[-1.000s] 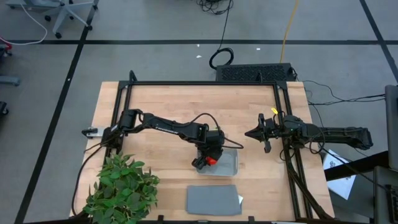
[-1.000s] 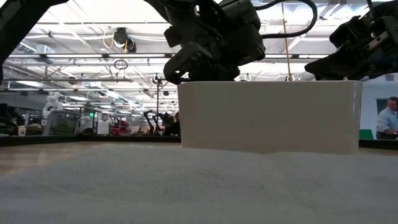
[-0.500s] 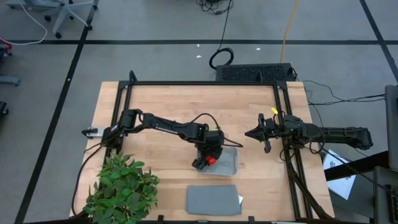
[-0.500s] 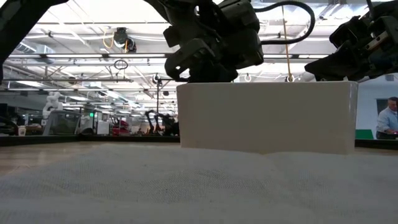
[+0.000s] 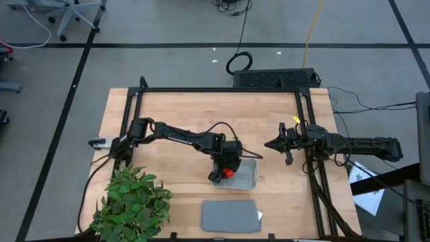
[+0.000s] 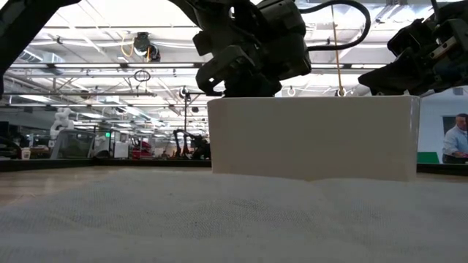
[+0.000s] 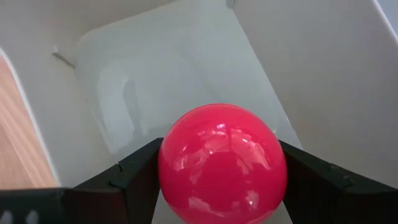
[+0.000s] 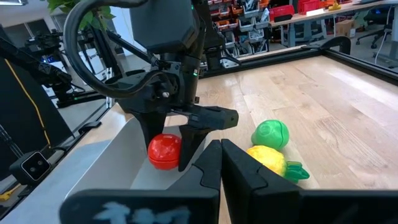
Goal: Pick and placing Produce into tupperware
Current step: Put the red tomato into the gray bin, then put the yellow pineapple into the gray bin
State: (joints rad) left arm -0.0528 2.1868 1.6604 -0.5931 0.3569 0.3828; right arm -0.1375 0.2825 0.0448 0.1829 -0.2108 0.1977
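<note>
The left gripper (image 5: 224,174) hangs over the left end of the tupperware (image 5: 247,176), its jaws clamped on the red round produce (image 7: 222,163), which sits just above the container's pale floor (whether it touches is unclear). The right gripper (image 5: 270,144), jaws pressed together, waits over the desk (image 5: 175,111) just right of the container. The green round produce (image 8: 270,134) and the yellow one (image 8: 268,159) lie touching on the wood.

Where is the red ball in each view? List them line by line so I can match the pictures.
High view: red ball at the tupperware's left end.
Low view: hidden behind the container wall.
Left wrist view: centre, between the left gripper's fingers.
Right wrist view: lower left.
Shared landmark: the tupperware.
</note>
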